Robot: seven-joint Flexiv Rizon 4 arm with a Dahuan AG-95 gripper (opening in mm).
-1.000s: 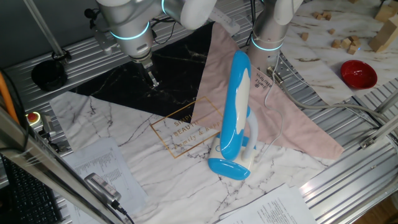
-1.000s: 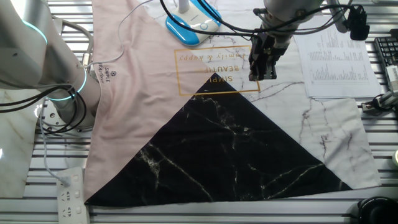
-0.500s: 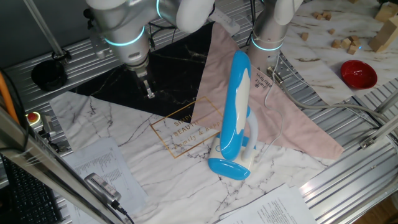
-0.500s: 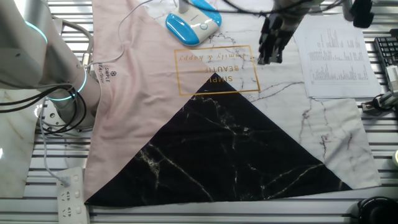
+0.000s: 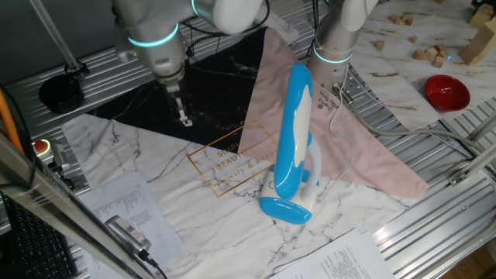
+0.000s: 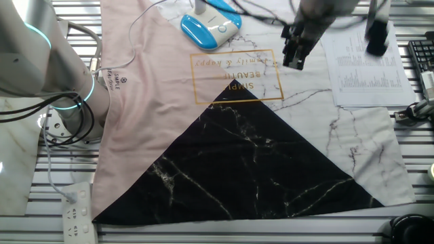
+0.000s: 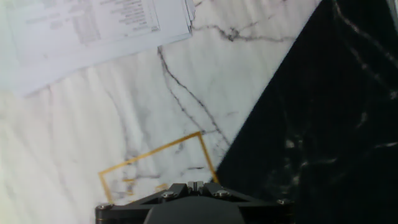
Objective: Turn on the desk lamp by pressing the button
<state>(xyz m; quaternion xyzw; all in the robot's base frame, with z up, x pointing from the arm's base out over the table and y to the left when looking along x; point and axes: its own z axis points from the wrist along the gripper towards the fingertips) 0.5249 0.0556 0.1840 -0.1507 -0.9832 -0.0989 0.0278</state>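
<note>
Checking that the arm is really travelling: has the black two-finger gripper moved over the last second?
Yes. In one fixed view the gripper has shifted down-left relative to the gold printed rectangle, staying above the black-and-white marble mat.

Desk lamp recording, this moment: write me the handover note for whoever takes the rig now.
Gripper: in the air above the mat, apart from the lamp, holding nothing; the fingers are closed.
Desk lamp: upright on the white marble part of the mat, blue foot near the gold lettering.
Done: nothing yet; the lamp shows no light.
Left: bring the gripper over to the foot, press the button, check that it lights.
</note>
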